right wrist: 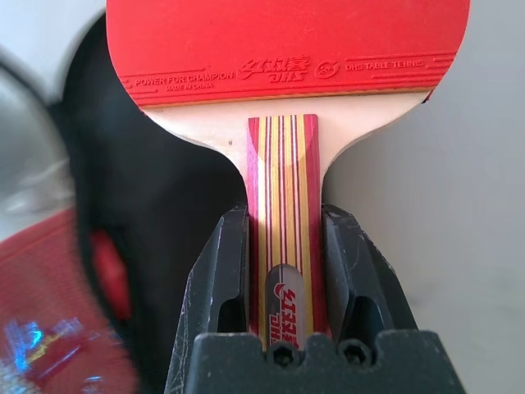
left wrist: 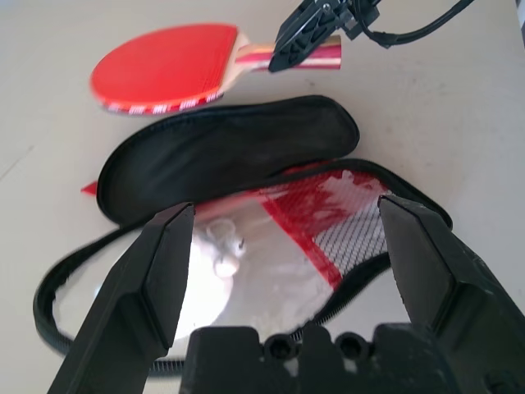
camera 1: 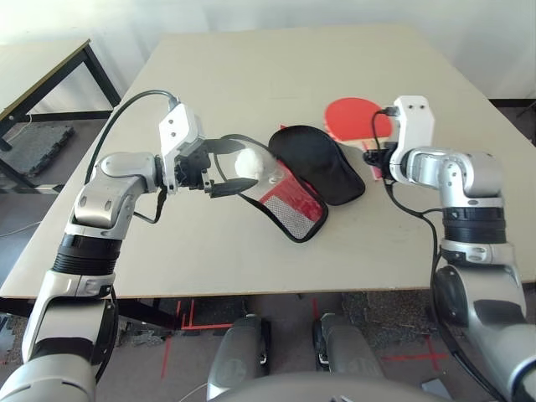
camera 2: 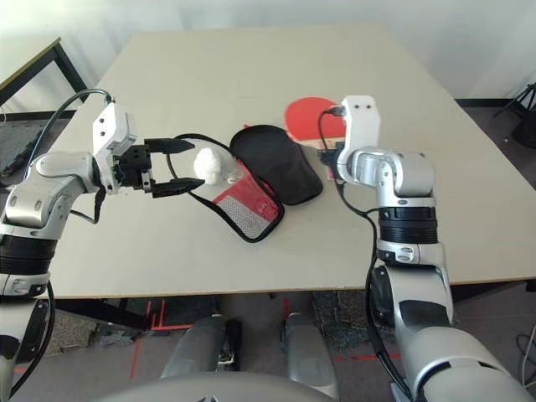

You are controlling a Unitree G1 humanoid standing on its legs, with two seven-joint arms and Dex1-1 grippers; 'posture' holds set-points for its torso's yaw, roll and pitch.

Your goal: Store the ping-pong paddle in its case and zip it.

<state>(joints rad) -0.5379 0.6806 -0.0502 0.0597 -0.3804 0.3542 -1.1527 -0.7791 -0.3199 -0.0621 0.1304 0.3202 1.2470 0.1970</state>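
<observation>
The ping-pong paddle is held up above the table at the right, red face up, its striped wooden handle pointing toward me. My right gripper is shut on that handle, one black finger on each side of it. The case lies unzipped mid-table: the black-lined flap is folded back toward the paddle, and the red half with its mesh patch is nearer me. A white wad of cloth sits in the case's opening. My left gripper hovers open just left of the wad, touching nothing.
The pale table stretches far behind the case and paddle. Its front edge runs close below the case. A second table with black legs stands off to the far left. A black cable loops over my left forearm.
</observation>
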